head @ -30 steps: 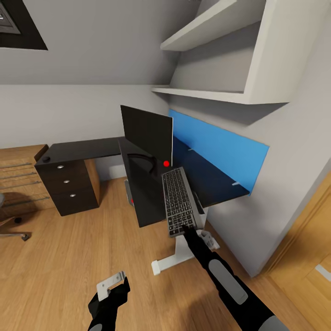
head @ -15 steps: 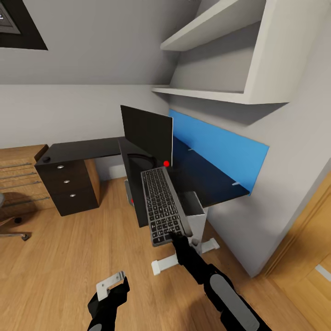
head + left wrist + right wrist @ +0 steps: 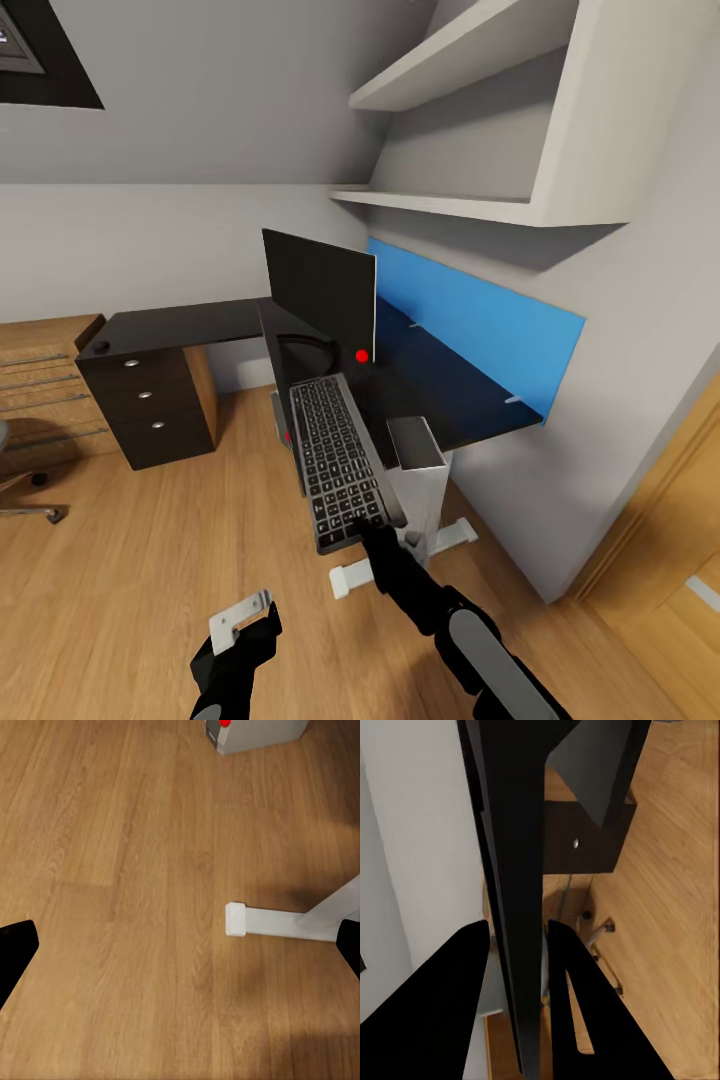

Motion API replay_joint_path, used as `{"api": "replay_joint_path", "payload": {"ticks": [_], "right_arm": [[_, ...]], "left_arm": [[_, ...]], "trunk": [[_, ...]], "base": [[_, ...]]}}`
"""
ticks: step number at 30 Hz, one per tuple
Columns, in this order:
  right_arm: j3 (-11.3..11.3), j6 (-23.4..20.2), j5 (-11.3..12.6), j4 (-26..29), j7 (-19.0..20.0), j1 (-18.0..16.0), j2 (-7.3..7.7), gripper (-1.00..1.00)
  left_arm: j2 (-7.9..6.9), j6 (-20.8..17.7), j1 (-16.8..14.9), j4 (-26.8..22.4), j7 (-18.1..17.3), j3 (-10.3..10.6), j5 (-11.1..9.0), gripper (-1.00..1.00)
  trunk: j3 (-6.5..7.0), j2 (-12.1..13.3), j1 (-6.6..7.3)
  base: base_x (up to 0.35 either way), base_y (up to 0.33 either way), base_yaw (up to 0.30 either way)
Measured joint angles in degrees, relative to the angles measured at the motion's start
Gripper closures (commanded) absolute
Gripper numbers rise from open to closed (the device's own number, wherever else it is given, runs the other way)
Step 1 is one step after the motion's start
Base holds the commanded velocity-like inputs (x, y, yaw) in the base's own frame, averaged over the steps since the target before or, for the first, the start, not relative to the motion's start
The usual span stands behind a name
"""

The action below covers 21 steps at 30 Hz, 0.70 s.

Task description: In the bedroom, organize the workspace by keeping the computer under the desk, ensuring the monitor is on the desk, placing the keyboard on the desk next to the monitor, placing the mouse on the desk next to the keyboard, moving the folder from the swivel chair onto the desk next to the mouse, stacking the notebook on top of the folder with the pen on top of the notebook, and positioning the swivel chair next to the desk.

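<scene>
Attic bedroom corner, seen from the head camera: an L-shaped desk with a glossy black top stands against a grey wall that carries a blue panel and two white shelves. A black drawer unit with silver knobs supports the desk's left wing, where a small dark mouse rests near the front left corner. The monitor stands upright on the desk at the inner corner, a red dot at its lower corner. A white pedestal leg with a long white foot on the wood floor stands directly below the desk's near edge, close beside the right arm. Part of the chair's metal base shows at the left edge. The keyboard is held lengthwise, its far end over the desk just in front of the monitor and its near end projecting past the desk edge; whether it touches the top cannot be told. The right gripper is clamped on the keyboard's near end; in the right wrist view both dark fingers flank the keyboard's thin edge. The left gripper hangs low over the floor, well apart from the desk, its fingers spread wide, with the grey computer beyond them.
</scene>
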<state>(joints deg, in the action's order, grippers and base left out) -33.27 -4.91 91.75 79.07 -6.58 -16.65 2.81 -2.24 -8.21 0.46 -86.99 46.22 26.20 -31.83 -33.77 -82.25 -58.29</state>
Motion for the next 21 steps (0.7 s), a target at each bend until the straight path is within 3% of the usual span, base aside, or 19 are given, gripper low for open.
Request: {"api": "replay_joint_path", "payload": {"ticks": [4,13,21], "right_arm": [[0.0,0.0,-0.4,0.0,-1.9,0.0,-1.03,1.0],[0.0,0.2,-0.2,3.5,-2.2,0.0,-1.32,1.0],[0.0,0.2,-0.1,3.7,-2.3,0.0,-1.31,1.0]], "left_arm": [[0.0,0.0,0.0,0.0,0.0,0.0,0.0,-1.0],[0.07,0.0,0.0,0.1,0.1,0.0,-0.1,-1.0],[0.05,0.1,0.0,0.0,0.1,0.0,-0.1,-1.0]], "trunk": [[0.0,0.0,0.0],[0.0,0.0,0.0],[0.36,0.0,0.03]], "base": [[0.0,0.0,0.0],[0.0,0.0,0.001],[0.199,0.153,0.182]]}}
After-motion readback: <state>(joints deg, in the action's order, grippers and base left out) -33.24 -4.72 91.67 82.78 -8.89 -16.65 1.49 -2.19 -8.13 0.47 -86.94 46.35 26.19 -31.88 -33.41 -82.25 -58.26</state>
